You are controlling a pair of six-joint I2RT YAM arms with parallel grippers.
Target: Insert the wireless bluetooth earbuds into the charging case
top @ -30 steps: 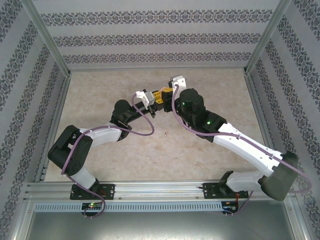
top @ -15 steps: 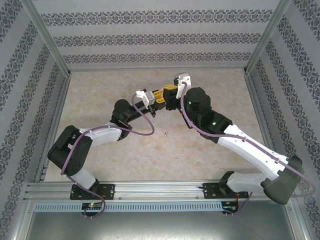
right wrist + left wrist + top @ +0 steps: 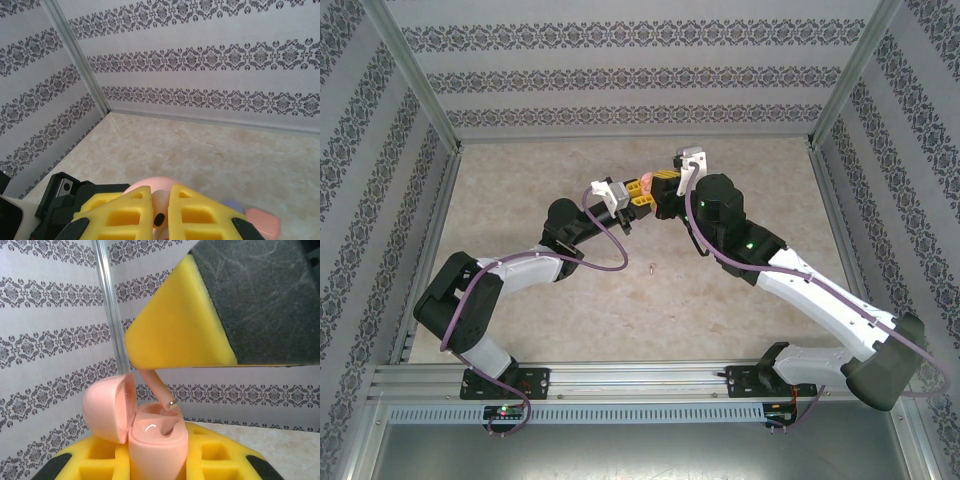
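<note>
A salmon earbud (image 3: 158,388), being pinched in the right gripper (image 3: 160,201), is being held — not yet seated — at the charging case (image 3: 157,442) (lid open) being clamped by the left gripper (image 3: 157,465).

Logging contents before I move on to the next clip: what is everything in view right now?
charging case: one, pale salmon, lid open, held in the left gripper
earbud: one, pale salmon, in the right gripper, stem tip at the case's opening
tiny item: one, colour unclear, on the table nearer the bases
purple rounded item: one, on the table, partly hidden
salmon rounded item: one, beside the purple one
table: one, beige marbled
walls: grey-white patterned, around the table
left gripper: yellow pads, shut on the case
right gripper: yellow pads, shut on the earbud
</note>
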